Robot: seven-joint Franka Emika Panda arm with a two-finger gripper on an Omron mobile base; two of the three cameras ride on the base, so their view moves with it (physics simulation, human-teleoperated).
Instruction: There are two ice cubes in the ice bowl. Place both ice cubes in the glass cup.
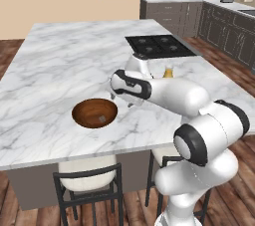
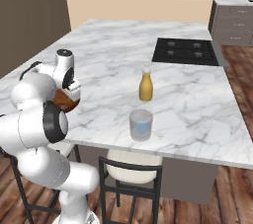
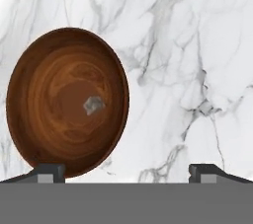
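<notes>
gripper (image 3: 126, 171) with jaws spread wide and nothing between them, looking straight down on the marble counter (image 3: 197, 45); its left finger tip (image 3: 47, 171) overlaps the near rim of the ice bowl (image 3: 47, 70), the right tip stands over bare marble. arm folded forward over the counter edge, hand hanging just beside the bowl (image 1: 94, 113). one ice cube (image 3: 93, 104) lies near the bowl's centre. glass cup (image 2: 141, 124) stands near the counter's front edge, well apart from the bowl, something pale blue inside it; orange-yellow bottle (image 2: 145, 85) behind it; cooktop (image 2: 185, 50) beyond.
</notes>
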